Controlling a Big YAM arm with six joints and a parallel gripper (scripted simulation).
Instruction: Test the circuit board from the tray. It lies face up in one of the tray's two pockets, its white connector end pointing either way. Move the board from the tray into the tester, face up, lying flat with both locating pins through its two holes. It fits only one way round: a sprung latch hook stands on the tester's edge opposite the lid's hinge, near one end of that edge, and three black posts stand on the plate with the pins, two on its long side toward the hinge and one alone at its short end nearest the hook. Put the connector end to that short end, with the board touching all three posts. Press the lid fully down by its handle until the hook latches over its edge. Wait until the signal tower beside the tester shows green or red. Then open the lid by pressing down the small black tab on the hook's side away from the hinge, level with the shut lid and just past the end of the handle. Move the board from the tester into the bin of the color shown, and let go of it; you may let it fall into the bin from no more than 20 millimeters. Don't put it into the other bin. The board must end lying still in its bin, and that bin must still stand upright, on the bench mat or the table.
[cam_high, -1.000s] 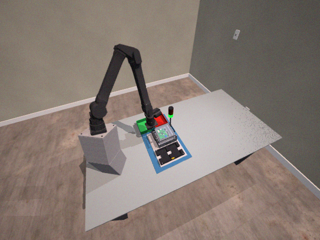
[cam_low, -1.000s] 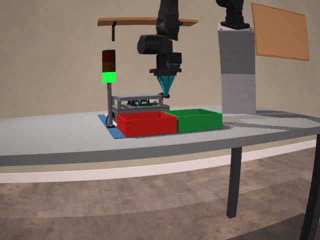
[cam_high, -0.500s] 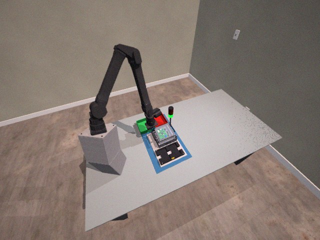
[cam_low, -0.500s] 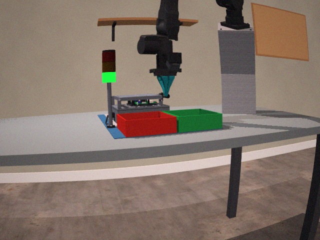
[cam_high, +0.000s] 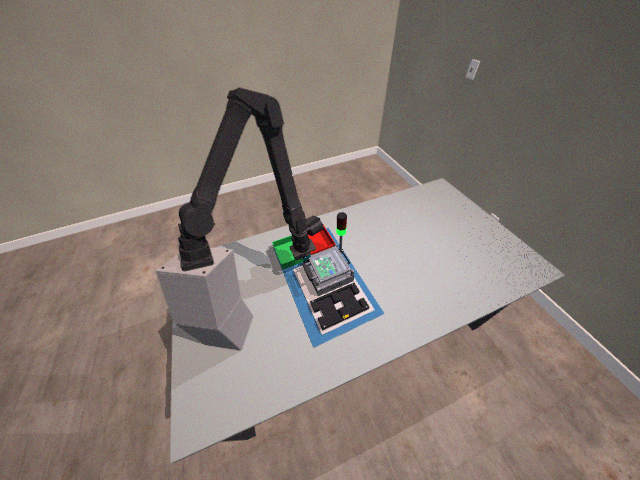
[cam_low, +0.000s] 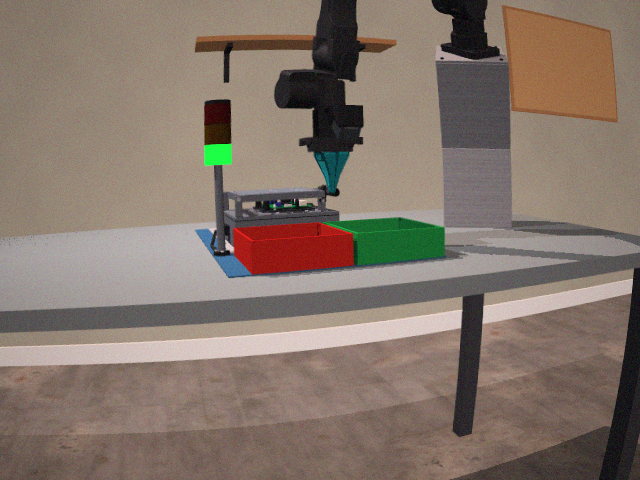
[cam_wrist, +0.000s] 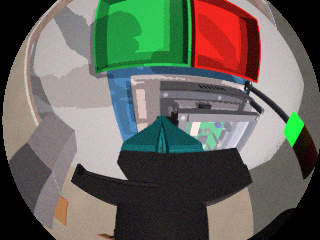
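Circuit board (cam_high: 325, 266), lying in the tester (cam_low: 281, 212) under the shut lid (cam_low: 273, 194) with the signal tower (cam_low: 217, 154) green, looks light, stiff and fragile (best pinched by its bare long edges), while the empty, pinched-narrow tool (cam_low: 331, 189) sits at the lid's end.

Test workshop: tester (cam_high: 330, 276), signal tower (cam_low: 217, 132), bench mat (cam_high: 338, 333).

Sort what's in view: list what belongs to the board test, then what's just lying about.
Job:
gripper, shut, empty, at the tester's corner
tester, lid down
board inside
tower, showing green
green bin
red bin
tray

Lying about:
wall shelf
orange panel
wall plate
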